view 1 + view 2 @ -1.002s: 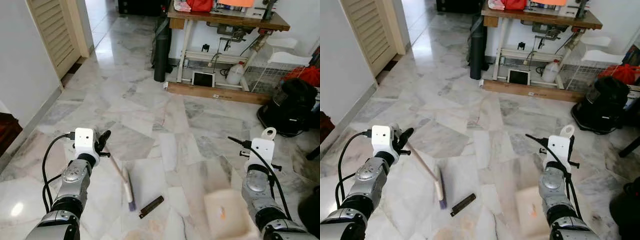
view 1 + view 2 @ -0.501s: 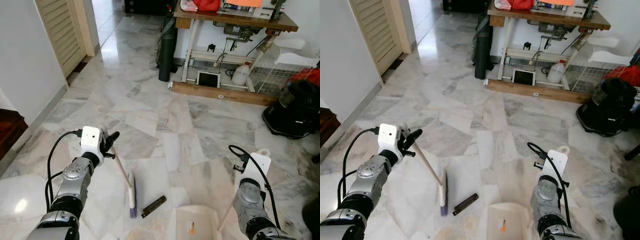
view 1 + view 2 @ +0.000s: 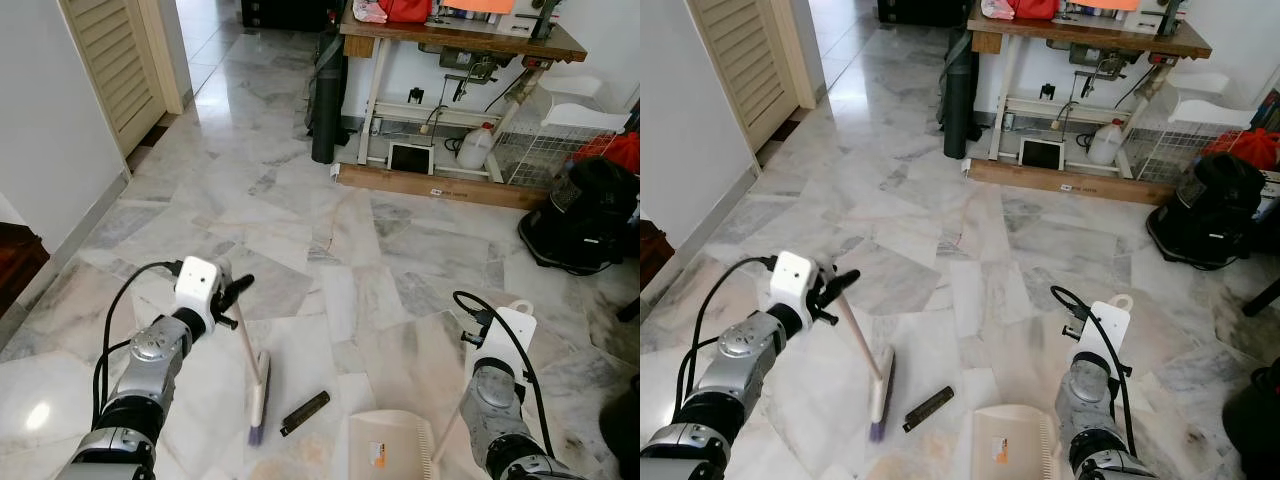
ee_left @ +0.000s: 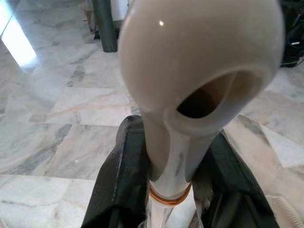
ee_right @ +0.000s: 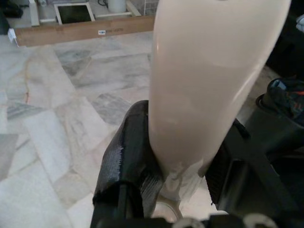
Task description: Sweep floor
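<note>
My left tool (image 4: 164, 175) is clamped on the cream plastic handle of the short broom (image 3: 257, 375), whose bristles rest on the grey-veined marble floor (image 3: 300, 220) just beside a dark brown stick of debris (image 3: 304, 412). My right tool (image 5: 178, 175) grips the cream dustpan (image 3: 390, 446), which has swung in from my right to lie near the stick, so the sweep-in looks ready.

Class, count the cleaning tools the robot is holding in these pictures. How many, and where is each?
2: a broom in the left gripper, and a dustpan in the right gripper, near the dark stick.
</note>
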